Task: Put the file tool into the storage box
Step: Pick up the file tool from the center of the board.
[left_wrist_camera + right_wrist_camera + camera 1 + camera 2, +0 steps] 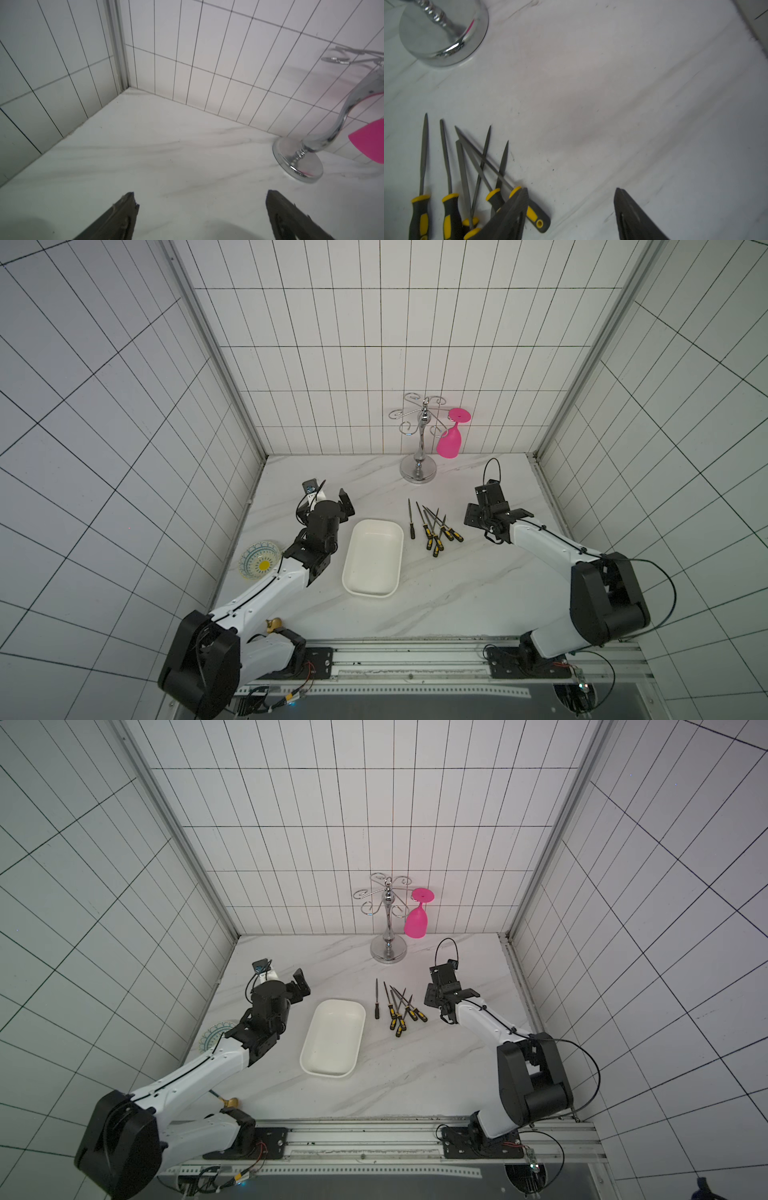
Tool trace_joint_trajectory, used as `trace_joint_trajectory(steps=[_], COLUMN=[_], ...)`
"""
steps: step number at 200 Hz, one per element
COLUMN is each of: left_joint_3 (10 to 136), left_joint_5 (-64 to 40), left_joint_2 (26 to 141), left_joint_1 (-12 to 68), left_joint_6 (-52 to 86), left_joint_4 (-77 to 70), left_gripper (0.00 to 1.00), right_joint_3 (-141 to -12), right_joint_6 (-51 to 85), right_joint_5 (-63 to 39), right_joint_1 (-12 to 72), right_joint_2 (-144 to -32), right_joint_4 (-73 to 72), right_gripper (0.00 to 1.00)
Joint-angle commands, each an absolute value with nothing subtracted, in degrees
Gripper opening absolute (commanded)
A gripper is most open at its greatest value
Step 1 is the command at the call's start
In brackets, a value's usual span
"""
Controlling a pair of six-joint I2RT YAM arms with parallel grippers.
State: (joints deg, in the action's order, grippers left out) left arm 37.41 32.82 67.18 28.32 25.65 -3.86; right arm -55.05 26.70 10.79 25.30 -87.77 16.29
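Noting the files [429,539] crossed just beside the empty box [372,558], we judge them light, stiff, best pinched at a handle; right gripper [571,190] part-open, left gripper [200,192] wide, both empty.

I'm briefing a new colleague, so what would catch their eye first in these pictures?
A bright pink glass hangs upside down from a chrome rack at the back of the marble table. Nearer, a fan of yellow-and-black-handled files lies just right of the empty white storage box.
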Motion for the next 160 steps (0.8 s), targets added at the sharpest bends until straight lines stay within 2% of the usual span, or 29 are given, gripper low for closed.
trace_joint_trajectory(steps=[1, 86, 160], left_joint_3=[34.74, 34.53, 34.26], left_joint_5=[33.55, 33.88, 35.59], left_joint_2=[66.15, 64.77, 63.35], left_joint_1=[32.55, 33.4, 33.4], left_joint_6=[32.68, 34.72, 36.56], left_joint_4=[5.91, 10.32, 12.39], left_gripper=[0.99, 0.99, 0.99], right_joint_3=[-53.0, -57.22, -59.24], right_joint_6=[27.76, 19.44, 16.05], right_joint_5=[2.67, 0.42, 2.55], right_joint_1=[29.91, 38.68, 41.22], right_joint_2=[-87.83, -92.17, -98.08], right_joint_4=[19.48, 21.94, 21.49], right_gripper=[0.62, 0.56, 0.38])
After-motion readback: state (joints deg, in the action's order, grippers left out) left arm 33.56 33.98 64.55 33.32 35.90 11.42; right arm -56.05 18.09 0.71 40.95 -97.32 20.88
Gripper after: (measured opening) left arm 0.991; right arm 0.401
